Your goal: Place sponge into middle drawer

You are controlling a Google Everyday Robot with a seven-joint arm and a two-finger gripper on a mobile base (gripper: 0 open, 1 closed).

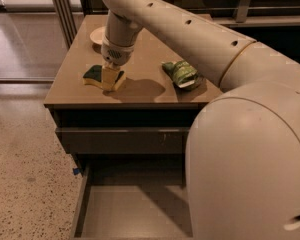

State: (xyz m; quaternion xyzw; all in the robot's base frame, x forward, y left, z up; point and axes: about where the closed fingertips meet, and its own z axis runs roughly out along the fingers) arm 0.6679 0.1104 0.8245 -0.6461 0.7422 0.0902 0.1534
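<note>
The sponge (pixel 101 77), yellow foam with a dark green layer, lies near the front left of the brown cabinet top (pixel 140 91). My gripper (pixel 111 70) comes down from the arm onto the sponge's right end and is closing on it. That end is tipped up a little while the rest touches the top. The middle drawer (pixel 135 211) stands pulled out below, wide with a smooth flat floor and nothing in it. My arm's large body hides its right part.
A green-and-white snack bag (pixel 182 74) lies right of the sponge. A pale bowl (pixel 97 35) sits at the back left of the top. The shut drawer front (pixel 122 140) with small scratches is above the open drawer. Speckled floor lies to the left.
</note>
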